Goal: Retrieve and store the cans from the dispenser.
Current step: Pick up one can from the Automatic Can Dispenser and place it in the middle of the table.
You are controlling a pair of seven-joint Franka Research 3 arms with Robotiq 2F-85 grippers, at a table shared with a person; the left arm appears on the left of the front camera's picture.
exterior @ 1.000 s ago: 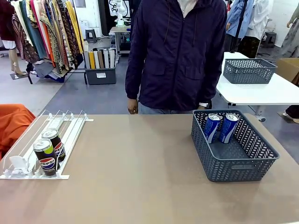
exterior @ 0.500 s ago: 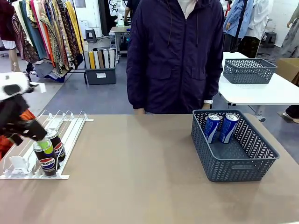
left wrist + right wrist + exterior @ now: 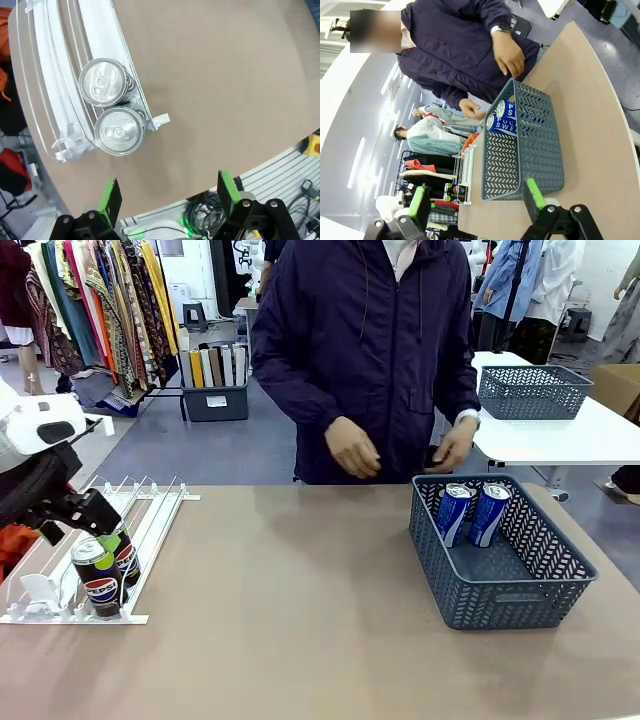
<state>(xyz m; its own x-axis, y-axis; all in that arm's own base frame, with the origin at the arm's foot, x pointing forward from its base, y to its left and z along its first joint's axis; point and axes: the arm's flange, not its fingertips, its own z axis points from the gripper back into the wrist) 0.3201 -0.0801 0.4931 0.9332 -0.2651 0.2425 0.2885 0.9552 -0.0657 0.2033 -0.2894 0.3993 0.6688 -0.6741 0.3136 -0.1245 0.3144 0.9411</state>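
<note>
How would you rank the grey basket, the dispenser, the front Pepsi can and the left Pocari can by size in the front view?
1. Grey basket and dispenser: similar spread, too close to rank.
2. Front Pepsi can and left Pocari can: alike; the Pepsi can stands nearer the camera, so unranked.

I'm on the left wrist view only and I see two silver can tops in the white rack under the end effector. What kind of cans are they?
Observer: Both are black Pepsi cans, in the right lane of the dispenser.
Operator: Where do they get stored?
Observer: A dark grey basket sits on the robot's right side of the table.
Operator: Anything in it yet?
Observer: Two blue Pocari Sweat cans, at its far end.
</note>
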